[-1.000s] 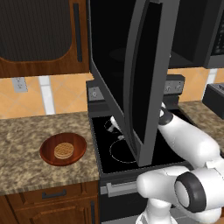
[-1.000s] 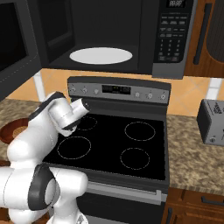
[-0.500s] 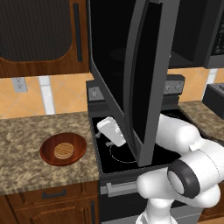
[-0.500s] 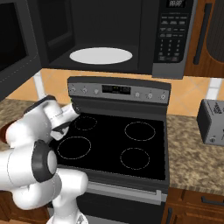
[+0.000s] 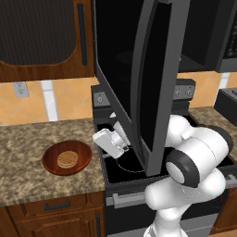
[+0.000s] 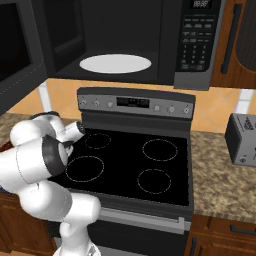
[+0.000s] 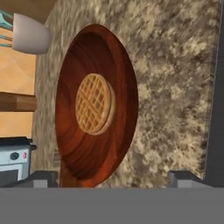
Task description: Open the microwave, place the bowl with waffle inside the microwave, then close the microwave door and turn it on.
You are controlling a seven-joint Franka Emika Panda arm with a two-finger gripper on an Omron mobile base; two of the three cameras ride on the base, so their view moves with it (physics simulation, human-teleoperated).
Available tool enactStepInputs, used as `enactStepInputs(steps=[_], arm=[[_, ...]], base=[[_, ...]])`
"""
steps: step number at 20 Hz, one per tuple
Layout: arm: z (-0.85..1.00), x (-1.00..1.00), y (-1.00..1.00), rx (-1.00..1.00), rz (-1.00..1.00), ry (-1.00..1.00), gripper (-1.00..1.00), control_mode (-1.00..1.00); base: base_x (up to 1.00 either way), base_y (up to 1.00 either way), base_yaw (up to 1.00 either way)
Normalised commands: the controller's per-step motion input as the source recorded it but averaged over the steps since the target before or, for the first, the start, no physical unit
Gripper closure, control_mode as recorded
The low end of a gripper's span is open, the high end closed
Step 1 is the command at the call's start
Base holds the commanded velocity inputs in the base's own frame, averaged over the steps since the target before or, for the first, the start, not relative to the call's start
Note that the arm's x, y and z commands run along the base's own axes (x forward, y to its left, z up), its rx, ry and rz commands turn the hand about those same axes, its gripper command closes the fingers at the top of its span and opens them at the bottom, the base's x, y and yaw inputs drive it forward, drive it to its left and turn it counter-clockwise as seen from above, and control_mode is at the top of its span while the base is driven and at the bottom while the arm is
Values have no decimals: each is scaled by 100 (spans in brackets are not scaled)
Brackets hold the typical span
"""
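The microwave hangs above the stove with its cavity open and a white turntable plate inside. The microwave door stands swung far out toward me. The reddish-brown bowl rests on the granite counter left of the stove, with the round waffle lying flat in it. My gripper hovers at the stove's left edge, just right of the bowl and below the door. In the hand view the gripper is open, facing the bowl and the waffle, with nothing between the fingertips.
A black glass-top stove sits under the microwave. The open door overhangs its left half, close above my arm. A grey toaster stands on the right counter. A white cup and a small appliance lie beyond the bowl. Dark wooden cabinets hang at upper left.
My arm has swung left from over the stove, bringing the hand out from under the door toward the bowl. The jaws stayed open; bowl and door have not moved.
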Motion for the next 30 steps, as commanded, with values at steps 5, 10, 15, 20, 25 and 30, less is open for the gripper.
enactStepInputs(steps=[5,10,15,20,25,30], arm=[[-28,17,31,0,0,1,-100,-100],[-32,21,15,0,0,0,-100,-100],[-27,20,12,0,0,0,-100,-100],[-19,13,17,0,0,0,100,-100],[-2,0,7,0,0,1,100,-100],[0,0,0,0,0,0,100,-100]], base=[[0,0,0],[0,0,0],[0,0,0],[0,0,0],[0,0,0],[0,0,0]])
